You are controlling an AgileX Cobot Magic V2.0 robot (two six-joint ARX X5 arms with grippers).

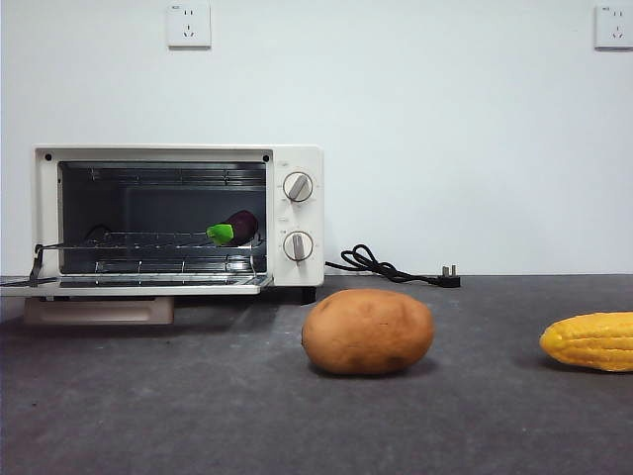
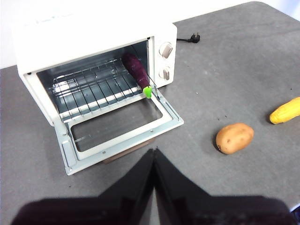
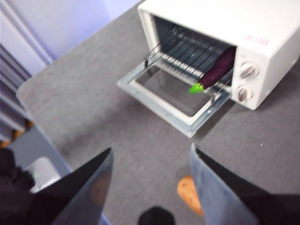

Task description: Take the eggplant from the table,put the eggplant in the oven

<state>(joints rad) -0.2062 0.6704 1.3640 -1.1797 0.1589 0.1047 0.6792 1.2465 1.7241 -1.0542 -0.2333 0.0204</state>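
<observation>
We find the eggplant [image 2: 136, 70] lying on the rack inside the open oven [image 2: 93, 28] — placing looks done. Our left gripper [image 2: 153, 157] hangs pinched shut and empty, our right gripper [image 3: 151, 161] wide apart, empty — only retreat remains, we judge.

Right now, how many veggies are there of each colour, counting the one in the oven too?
Dark purple toy eggplant with green cap, on the wire rack inside the cream-white toaster oven: 1
Brown potato, on the dark grey table: 1
Yellow corn cob, on the table: 1
Total: 3
</observation>
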